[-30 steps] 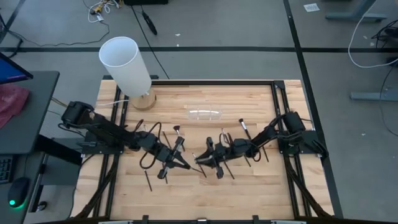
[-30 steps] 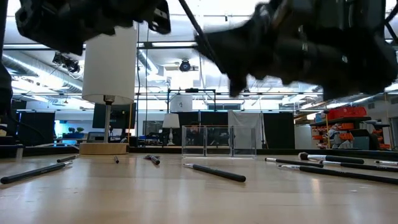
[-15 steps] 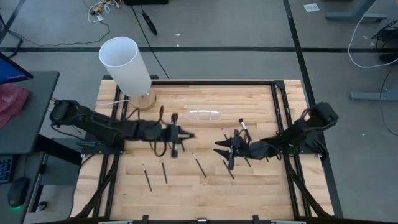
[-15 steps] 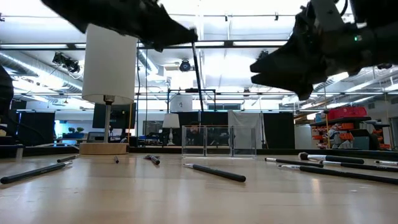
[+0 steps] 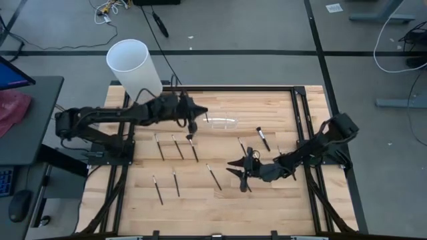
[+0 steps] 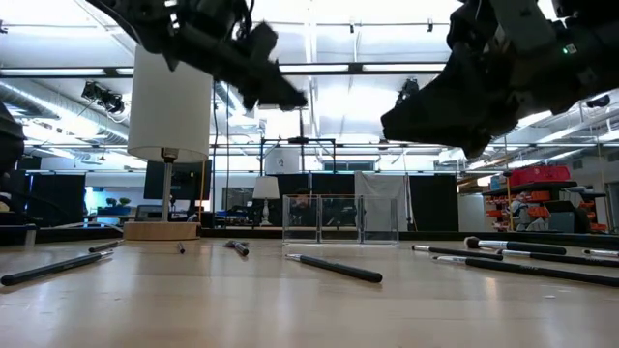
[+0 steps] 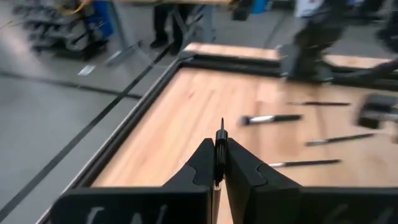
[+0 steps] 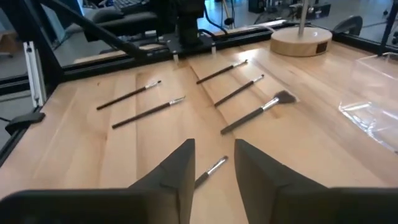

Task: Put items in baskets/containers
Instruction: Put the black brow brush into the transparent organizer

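Note:
My left gripper (image 7: 219, 160) is shut on one thin dark brush (image 7: 221, 127). It hangs high over the far middle of the table (image 5: 193, 115), just left of the low clear holder (image 5: 220, 122), which rests flat on the wood. My right gripper (image 8: 214, 167) is open and hovers over the near right part of the table (image 5: 240, 168), with a small brush (image 8: 211, 169) lying on the wood below its gap. Several more brushes (image 5: 177, 147) lie flat on the table between the two arms. My left gripper pinches the brush's slim handle (image 7: 219, 146) between its two fingers, with a short end standing out past the fingertips. The arm reaches in from the table's left, fingers slanting downward (image 6: 285, 95). The brush is lifted clear of the table.
The tall white cylinder (image 5: 133, 67) on its wooden base (image 8: 301, 40) stands at the far left corner, close behind my left arm. A fan-tipped brush (image 8: 258, 115) and other loose brushes (image 5: 262, 138) lie scattered on the wood. A dark frame edges the table (image 5: 297, 107).
My left gripper has moved from the near middle of the table and swung toward the far edge, up to the clear holder, carrying the brush shut between its fingers. My right gripper has drawn back a little toward the table's right and lowered, staying open.

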Controlling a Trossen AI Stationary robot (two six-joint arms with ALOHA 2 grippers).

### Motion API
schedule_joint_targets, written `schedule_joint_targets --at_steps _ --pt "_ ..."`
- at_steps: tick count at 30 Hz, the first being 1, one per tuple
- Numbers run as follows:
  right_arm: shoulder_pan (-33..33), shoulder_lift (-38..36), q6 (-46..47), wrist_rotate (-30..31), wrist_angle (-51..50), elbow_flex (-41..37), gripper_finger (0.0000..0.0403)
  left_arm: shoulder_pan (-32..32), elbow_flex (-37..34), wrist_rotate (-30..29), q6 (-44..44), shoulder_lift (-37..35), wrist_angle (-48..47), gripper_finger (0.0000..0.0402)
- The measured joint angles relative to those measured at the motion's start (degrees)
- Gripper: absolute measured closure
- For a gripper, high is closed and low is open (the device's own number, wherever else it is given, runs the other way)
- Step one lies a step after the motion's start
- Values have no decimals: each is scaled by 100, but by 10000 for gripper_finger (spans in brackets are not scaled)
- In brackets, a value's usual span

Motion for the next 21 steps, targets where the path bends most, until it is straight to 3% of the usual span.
schedule_joint_targets --at_steps 8,21 --pt "-75 188 -12 3 334 7 296 700 -686 457 -540 8 985 383" --pt "-332 188 -99 3 523 4 296 823 -1281 453 -884 282 2102 381"
